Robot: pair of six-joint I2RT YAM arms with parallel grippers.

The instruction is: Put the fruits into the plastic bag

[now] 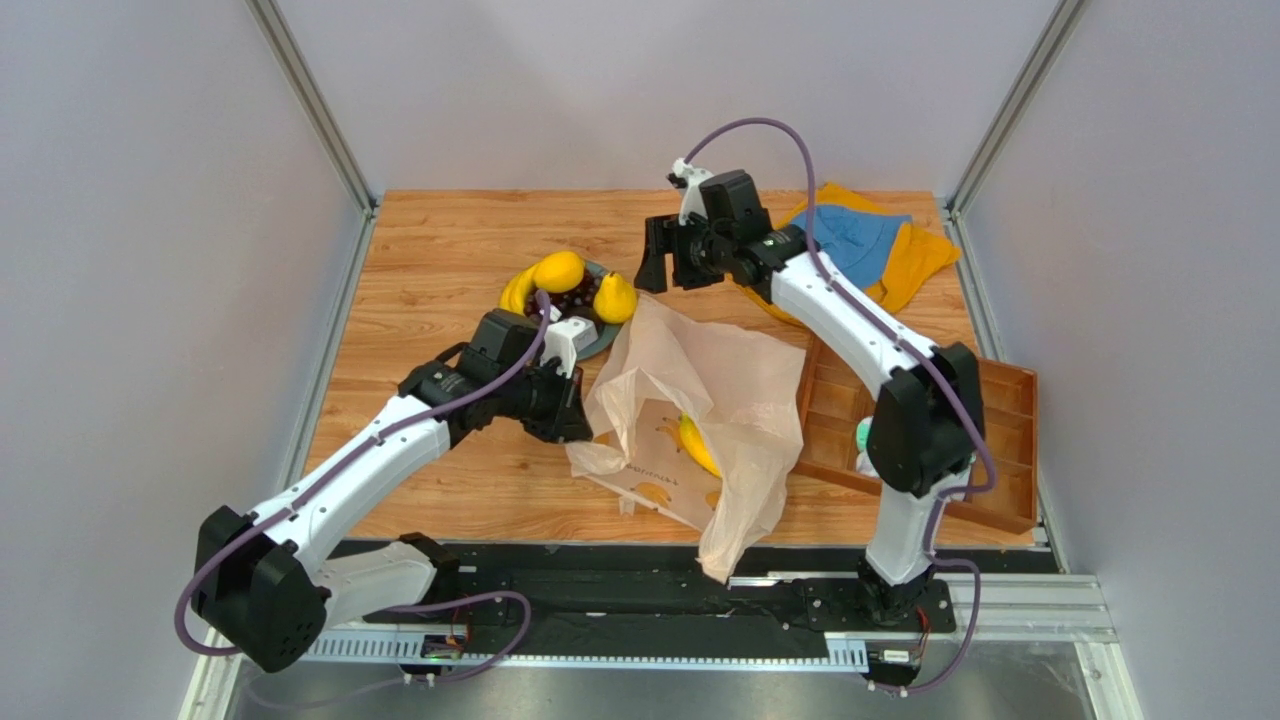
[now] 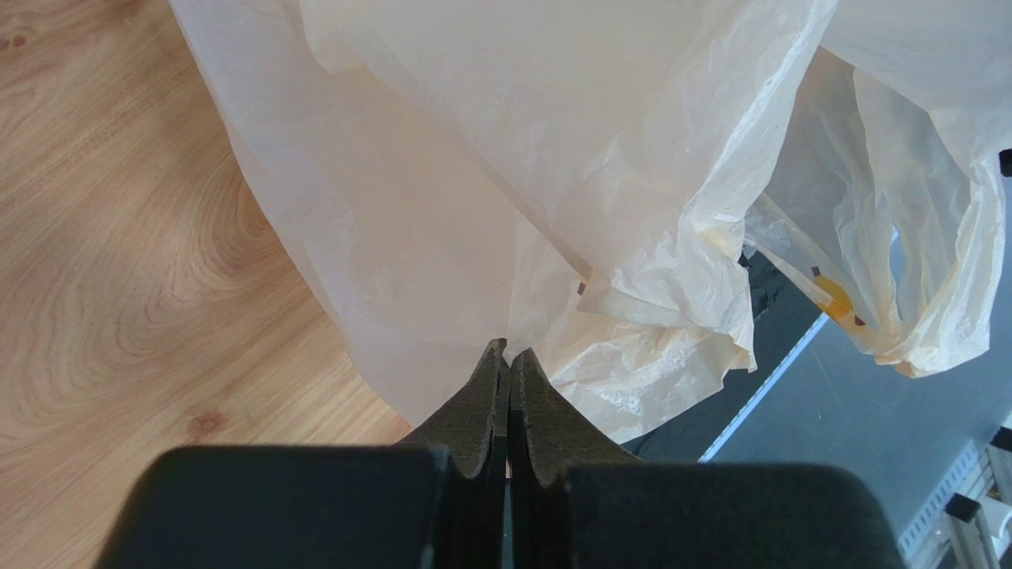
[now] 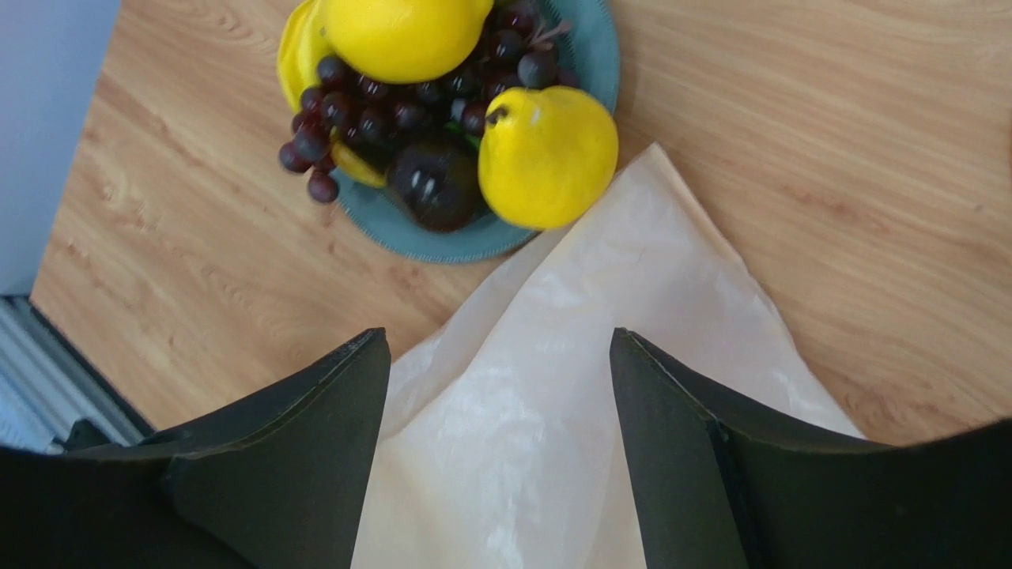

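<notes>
The plastic bag [image 1: 706, 393] lies crumpled mid-table, pale peach and translucent, with a yellow fruit [image 1: 694, 446] showing through it. My left gripper [image 1: 580, 414] is shut on the bag's left edge; the left wrist view shows the fingertips [image 2: 508, 351] pinching the film [image 2: 535, 154]. My right gripper [image 1: 672, 270] is open and empty above the bag's far corner [image 3: 570, 403], its jaws [image 3: 499, 344] wide apart. The grey-blue plate [image 3: 596, 59] holds a lemon-like fruit [image 3: 398, 36], a yellow pear [image 3: 546, 154], purple grapes [image 3: 356, 113], a dark round fruit [image 3: 437, 184] and bananas [image 3: 297, 59]. The plate also shows in the top view [image 1: 597, 339].
Orange and blue cloths [image 1: 875, 248] lie at the back right. A wooden compartment tray [image 1: 999, 435] sits at the right behind the right arm. A black rail [image 1: 631, 600] runs along the near edge. Grey walls close in both sides.
</notes>
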